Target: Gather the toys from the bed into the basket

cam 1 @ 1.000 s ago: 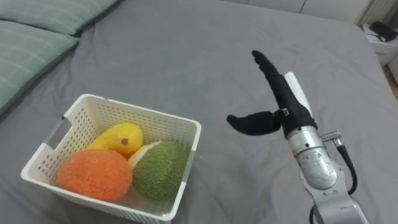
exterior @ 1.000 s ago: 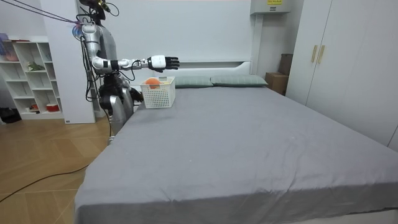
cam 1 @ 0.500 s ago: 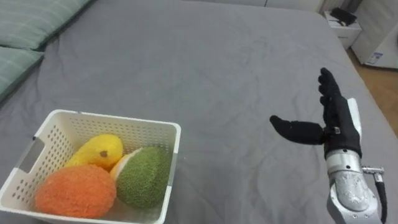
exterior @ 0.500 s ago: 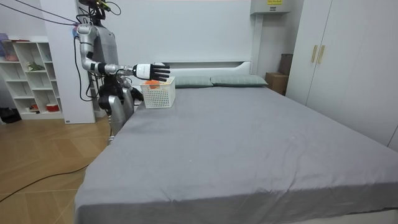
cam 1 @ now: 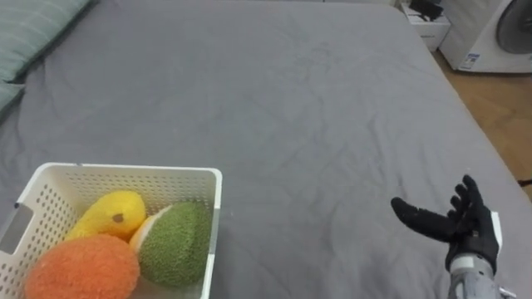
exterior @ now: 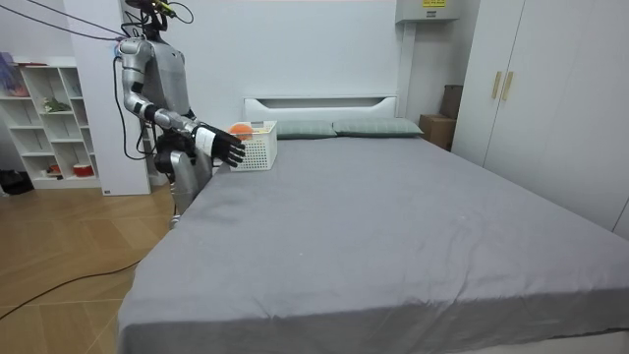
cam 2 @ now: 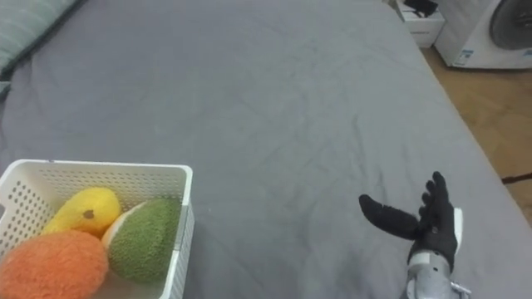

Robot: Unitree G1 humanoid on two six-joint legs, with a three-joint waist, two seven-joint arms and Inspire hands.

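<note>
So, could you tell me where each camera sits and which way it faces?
Left eye view: on the robot's head, looking down at the grey bed and the white basket of plush toys; the open right hand shows lower right.
Right eye view: just beside it, facing the same way; same hand, same basket.
Room view: off the bed's foot corner, facing the headboard; the whole robot stands at the bedside by the basket.
All three share bed, basket and right hand.
</note>
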